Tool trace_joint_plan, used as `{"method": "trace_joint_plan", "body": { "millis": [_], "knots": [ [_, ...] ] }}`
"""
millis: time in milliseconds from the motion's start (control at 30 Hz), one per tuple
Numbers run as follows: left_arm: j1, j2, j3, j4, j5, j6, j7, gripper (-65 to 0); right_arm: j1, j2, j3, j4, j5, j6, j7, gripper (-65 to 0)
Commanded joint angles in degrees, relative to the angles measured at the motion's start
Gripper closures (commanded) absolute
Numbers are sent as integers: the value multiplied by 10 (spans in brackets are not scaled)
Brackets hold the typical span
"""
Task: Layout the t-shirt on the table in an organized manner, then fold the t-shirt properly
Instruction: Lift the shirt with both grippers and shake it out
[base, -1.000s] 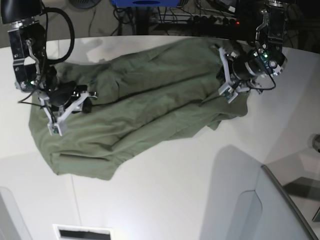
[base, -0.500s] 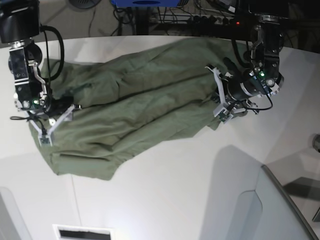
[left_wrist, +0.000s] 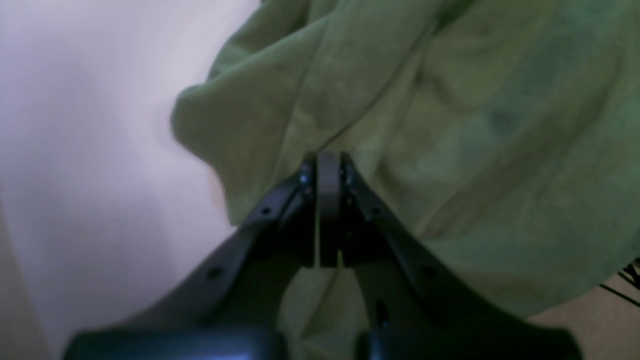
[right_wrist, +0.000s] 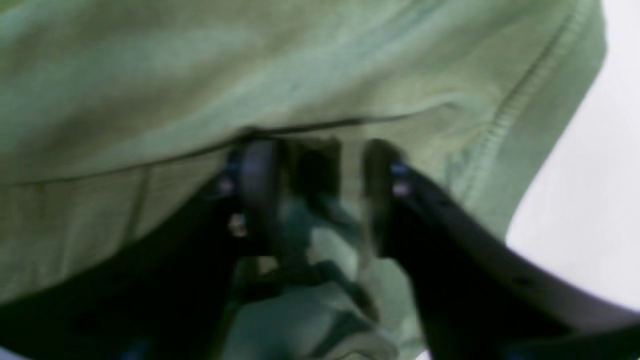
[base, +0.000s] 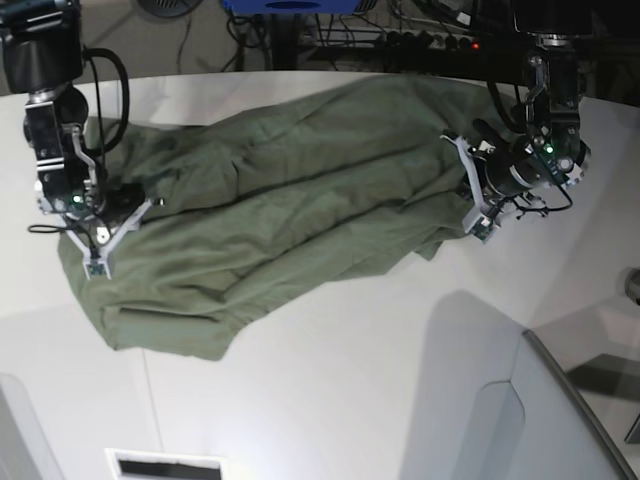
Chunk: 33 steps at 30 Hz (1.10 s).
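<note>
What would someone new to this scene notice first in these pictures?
The rumpled olive-green cotton t-shirt sprawls diagonally across the large smooth white table, far from flat. A black arm sits at each end of it: the left end effector is shut and empty over the cloth, while the right end effector straddles bunched cloth near a stitched hem.

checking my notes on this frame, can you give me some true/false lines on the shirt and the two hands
1. The shirt lies crumpled on the table. True.
2. The left hand is wide open. False: it is shut, with shirt fabric all around its tips.
3. The right hand has its jaws apart, at the shirt's edge. True.
4. The shirt is neatly folded. False: it is spread out and wrinkled.
5. Both hands are at the same end of the shirt. False: they are at opposite ends.
</note>
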Motion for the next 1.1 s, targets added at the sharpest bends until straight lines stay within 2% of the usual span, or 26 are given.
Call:
{"method": "trace_joint_plan", "body": {
  "millis": [0, 100, 200, 333, 500, 633, 767, 867, 967, 1067],
  "knots": [
    [-4, -7, -2, 4, -4, 1, -5, 0, 8, 7, 2, 18, -1, -1, -5, -197],
    [-4, -6, -2, -5, -4, 1, -5, 0, 8, 7, 4, 27, -1, 2, -27, -185],
    [-4, -6, -2, -14, -4, 1, -6, 0, 11, 7, 5, 26, -1, 22, -32, -174],
    [-6, -6, 1, -16, -4, 1, -6, 0, 10, 7, 5, 26, -1, 43, -33, 0],
    [-21, -4, 4, -17, -4, 1, -6, 0, 10, 7, 11, 35, -1, 41, -53, 0],
    [-36, 8, 4, -17, -4, 1, -6, 0, -13, 6, 64, 109, -1, 41, -79, 0],
    [-50, 25, 11, -22, -4, 1, -5, 0, -36, 6, 111, 200, -1, 41, -149, 0],
    [-58, 27, 55, -38, -4, 3, -5, 0, -70, 4, 144, 272, -1, 41, -196, 0],
    [-77, 31, 111, -59, -4, 4, -5, 0, -113, -23, 180, 339, -2, 41, -231, 0],
    [-102, 58, 133, -82, -4, 4, -5, 0, -166, -53, 190, 406, -3, 42, -260, 0]
  ]
}}
